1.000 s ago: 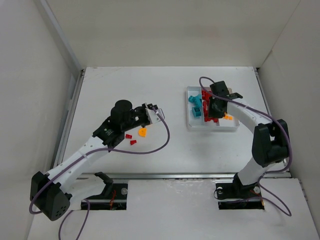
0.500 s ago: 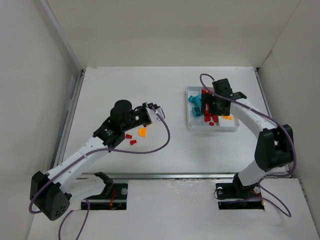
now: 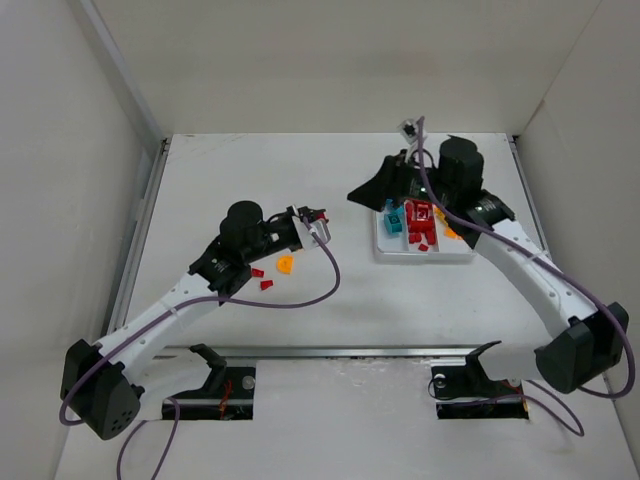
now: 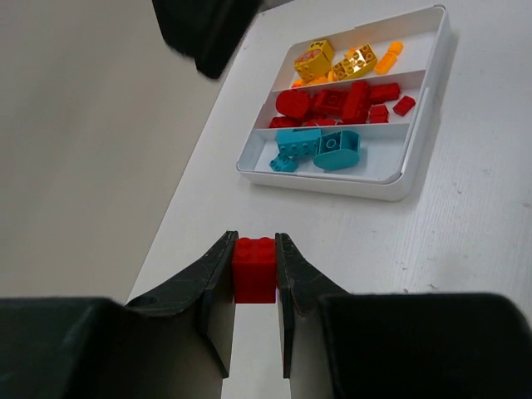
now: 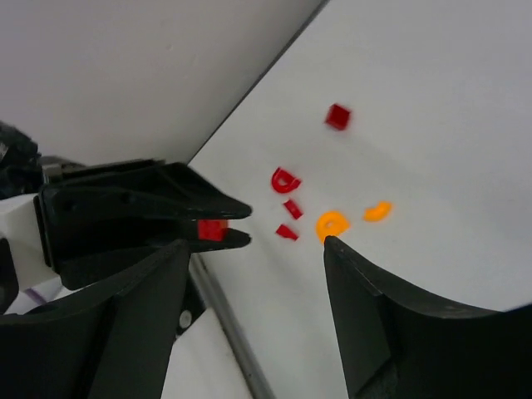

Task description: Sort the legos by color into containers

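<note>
My left gripper [image 4: 253, 238] is shut on a small red lego [image 4: 253, 273], held above the table left of centre [image 3: 319, 222]. The white tray [image 4: 413, 171] lies ahead of it with three containers: orange-yellow legos [image 4: 342, 60] in the far one, red legos [image 4: 341, 100] in the middle, teal legos [image 4: 322, 148] in the near one. My right gripper [image 5: 258, 243] is open and empty, raised beside the tray's left end [image 3: 373, 189] and facing the left gripper. Loose red legos [image 5: 285, 179] and orange pieces [image 5: 332, 223] lie on the table.
In the top view the tray [image 3: 425, 257] sits at the right middle of the table. Loose red bits [image 3: 262, 278] and an orange piece [image 3: 285, 264] lie just below the left forearm. White walls close in the table on three sides.
My right gripper has lifted out of the tray, swung up and to the left, and its jaws have opened. The left gripper has stayed put, still holding the red lego.
</note>
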`<state>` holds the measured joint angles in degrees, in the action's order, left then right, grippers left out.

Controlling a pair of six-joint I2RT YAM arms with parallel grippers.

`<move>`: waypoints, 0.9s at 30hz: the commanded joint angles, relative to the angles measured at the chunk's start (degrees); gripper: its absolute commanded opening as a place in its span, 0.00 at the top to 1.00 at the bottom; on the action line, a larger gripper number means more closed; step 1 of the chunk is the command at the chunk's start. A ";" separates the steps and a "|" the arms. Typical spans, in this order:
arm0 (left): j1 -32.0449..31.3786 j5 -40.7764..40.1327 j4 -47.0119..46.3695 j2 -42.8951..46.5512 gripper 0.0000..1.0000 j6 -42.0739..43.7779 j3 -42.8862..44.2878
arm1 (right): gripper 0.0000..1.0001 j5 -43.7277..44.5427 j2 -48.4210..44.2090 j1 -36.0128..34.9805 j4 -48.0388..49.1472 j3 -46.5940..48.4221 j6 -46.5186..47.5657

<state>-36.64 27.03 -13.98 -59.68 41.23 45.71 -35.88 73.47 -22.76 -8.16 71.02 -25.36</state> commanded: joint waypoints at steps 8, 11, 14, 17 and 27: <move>-0.27 1.63 -5.09 -0.34 1.00 0.51 0.43 | 0.34 -5.25 7.56 -10.19 4.12 5.35 -3.38; -0.27 1.63 -5.09 -0.35 1.00 0.51 0.43 | 0.37 -5.25 9.06 -10.99 4.12 6.06 -3.38; -0.27 1.63 -5.09 -0.35 1.00 0.51 0.43 | 0.40 -5.25 9.67 -11.60 4.12 6.58 -3.38; -0.27 1.63 -5.09 -0.35 1.00 0.51 0.43 | 0.43 -5.25 10.72 -12.13 4.12 6.58 -3.38; -0.27 0.40 -6.24 -0.35 1.00 -0.10 0.43 | 0.47 -7.19 14.33 -12.66 4.12 9.13 -4.43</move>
<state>-36.53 25.67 -15.88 -60.53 41.52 45.65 -41.87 86.96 -34.22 -7.05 76.47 -29.50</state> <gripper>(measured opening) 0.178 0.541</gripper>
